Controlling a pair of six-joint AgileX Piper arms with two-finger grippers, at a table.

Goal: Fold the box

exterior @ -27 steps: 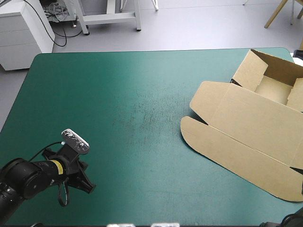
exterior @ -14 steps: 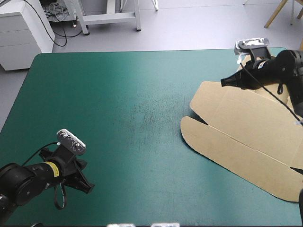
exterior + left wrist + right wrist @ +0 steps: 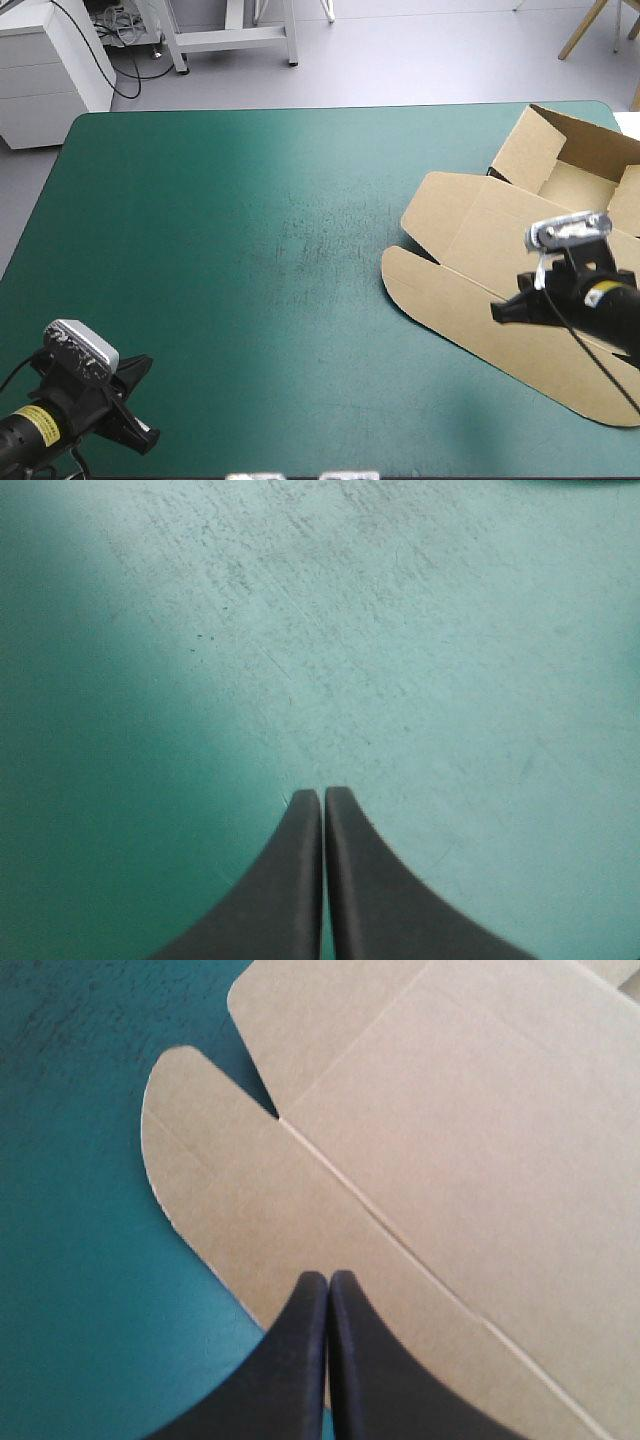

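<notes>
Box [image 3: 520, 250] at surface's [image 3: 250, 200] right edge: tray walls up, lid [image 3: 480, 1140] flat. My R fingers [image 3: 300, 1360] pressed together, empty, over lid's front flap [image 3: 220, 1190]. L fingers [image 3: 290, 880] same, over bare near-left corner. Step, I reckon: the lid. Next: open R, grip flap edge.

Looks like a robotics lab: right gripper [image 3: 495, 312] over a teal-green table [image 3: 250, 200]; beyond the table's far edge, grey floor [image 3: 400, 50], a white drawer cabinet [image 3: 45, 75], loose black cables [image 3: 118, 30], white metal stand legs [image 3: 235, 40].
</notes>
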